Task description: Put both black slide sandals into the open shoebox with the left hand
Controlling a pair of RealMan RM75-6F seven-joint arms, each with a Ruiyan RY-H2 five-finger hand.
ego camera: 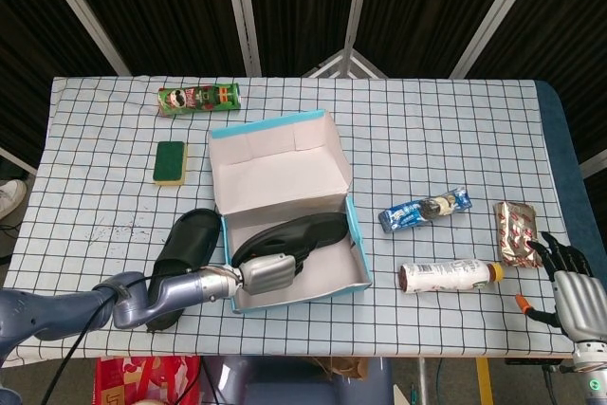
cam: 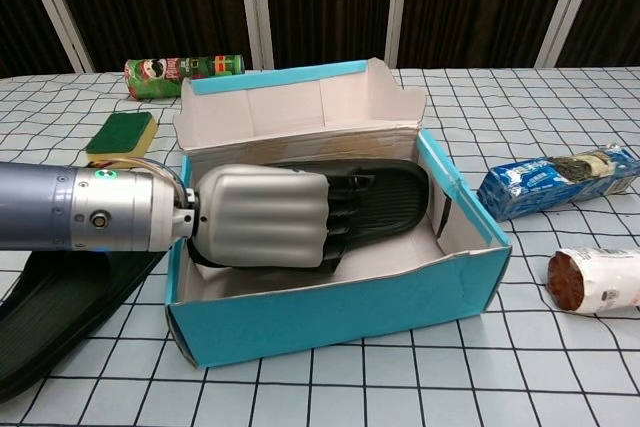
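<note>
The open shoebox point(ego camera: 358, 251) point(cam: 340, 309) has a blue outside and stands mid-table, its lid flap up at the back. One black slide sandal point(ego camera: 302, 232) point(cam: 390, 195) lies inside it, slanting toward the far right corner. My left hand point(ego camera: 268, 270) point(cam: 265, 217) is in the box over the sandal's near end, with its fingers curled around it. The other black sandal point(ego camera: 186, 248) point(cam: 55, 299) lies flat on the table just left of the box, partly under my left forearm. My right hand point(ego camera: 574, 293) rests at the table's near right edge, fingers apart, holding nothing.
A green crisp can point(ego camera: 199, 99) point(cam: 185, 69) lies at the back left, with a green-and-yellow sponge point(ego camera: 170, 161) point(cam: 122, 131) nearer. Right of the box lie a blue biscuit pack point(ego camera: 425, 209) point(cam: 555, 180), a white bottle point(ego camera: 449, 276) point(cam: 600, 280) and a snack packet point(ego camera: 515, 231).
</note>
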